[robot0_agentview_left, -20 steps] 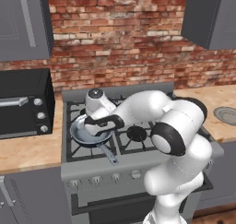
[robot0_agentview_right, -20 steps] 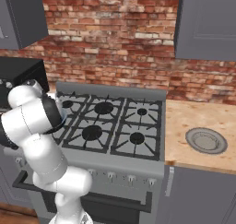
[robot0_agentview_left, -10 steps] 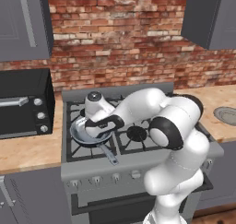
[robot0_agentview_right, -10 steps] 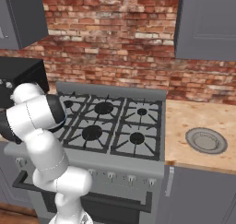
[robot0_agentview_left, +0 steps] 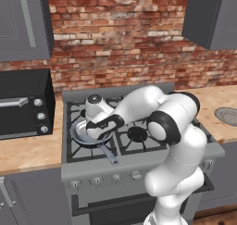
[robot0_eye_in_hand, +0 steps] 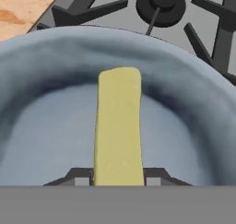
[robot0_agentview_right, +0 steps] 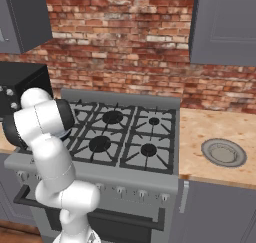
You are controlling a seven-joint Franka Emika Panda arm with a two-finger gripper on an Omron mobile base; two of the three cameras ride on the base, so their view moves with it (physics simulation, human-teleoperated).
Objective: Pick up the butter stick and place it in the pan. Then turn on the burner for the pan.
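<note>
End effector [robot0_eye_in_hand: 118, 179] first: on my hand camera its two dark fingertips [robot0_eye_in_hand: 79, 178] sit close against either side of the butter stick [robot0_eye_in_hand: 118, 131], so I read it as closed on the butter and carrying it, the yellow bar pointing away from the fingers into the pan [robot0_eye_in_hand: 41, 57]. Directly beyond the butter is the pan's bluish-grey floor, with the rim curving round on all sides; I can't tell whether the far end of the stick is already touching that floor or hanging just above it.

Compared with a second ago, my left base camera shows the wrist at about the same height over the pan [robot0_agentview_left: 76, 135]. The butter is inside the pan's rim but not yet let go.

My judgement: the placing step is nearly finished, and what's left of it is to part the fingers and lift clear without dragging the stick back out.

Outward from the hand, past the rim, I see a black burner [robot0_eye_in_hand: 161, 4] and stove grates, and a strip of wooden counter [robot0_eye_in_hand: 20, 6] off to one side. The pan handle [robot0_agentview_left: 107, 153] points toward the stove front, where the row of knobs [robot0_agentview_left: 115, 178] waits below. The burner for the pan is still to be turned on.
</note>
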